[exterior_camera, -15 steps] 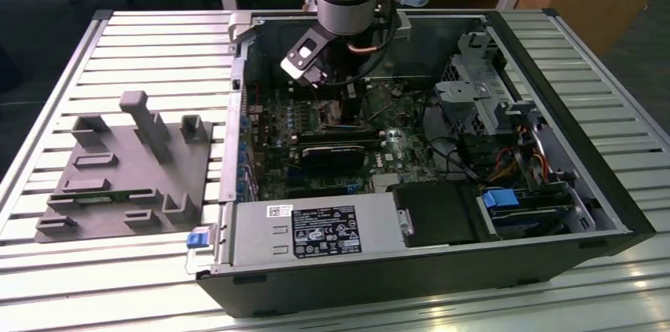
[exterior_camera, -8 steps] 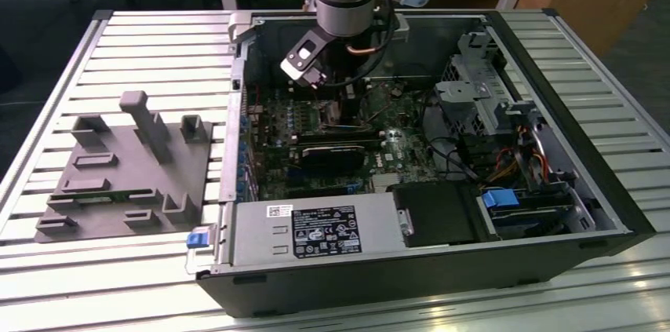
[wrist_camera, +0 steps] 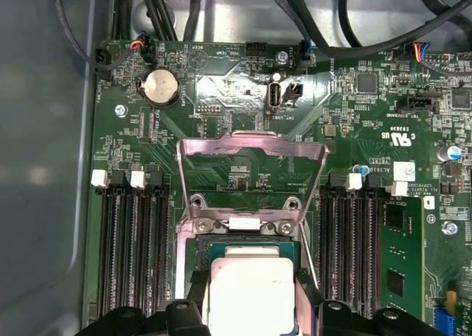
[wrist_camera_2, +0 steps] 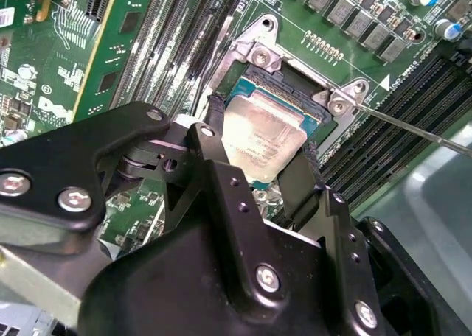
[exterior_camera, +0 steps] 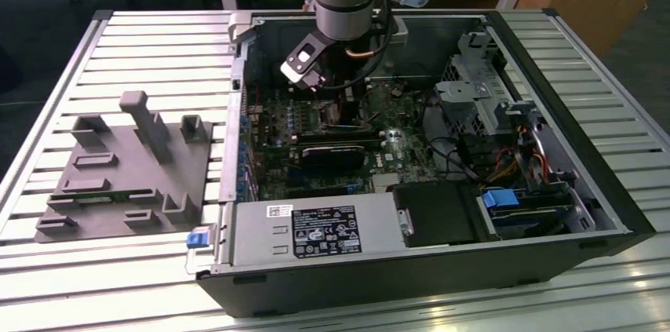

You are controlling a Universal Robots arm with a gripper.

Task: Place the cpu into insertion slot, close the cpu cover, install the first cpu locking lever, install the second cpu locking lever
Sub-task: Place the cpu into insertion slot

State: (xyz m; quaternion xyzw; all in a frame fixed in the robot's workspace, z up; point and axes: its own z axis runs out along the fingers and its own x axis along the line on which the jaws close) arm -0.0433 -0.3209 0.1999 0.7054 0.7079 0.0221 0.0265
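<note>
Slatted metal counter (exterior_camera: 136, 41) carries the open computer case (exterior_camera: 419, 269), where the gripper (wrist_camera_2: 262, 130), pinched narrowly on two opposite edges of the cpu (wrist_camera_2: 258, 148), holds it directly beneath at the insertion slot (wrist_camera_2: 254, 56), so I'd keep it level and square, clear of the raised cpu cover (wrist_camera: 254, 142) just beyond.

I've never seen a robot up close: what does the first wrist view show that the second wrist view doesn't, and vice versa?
First wrist view: the silvery metal cpu cover frame standing open, plus a round silver coin battery. Second wrist view: a row of grey square board components. Both: the pale silvery square cpu between the black pincer's fingers, over the metal-rimmed insertion slot.
</note>
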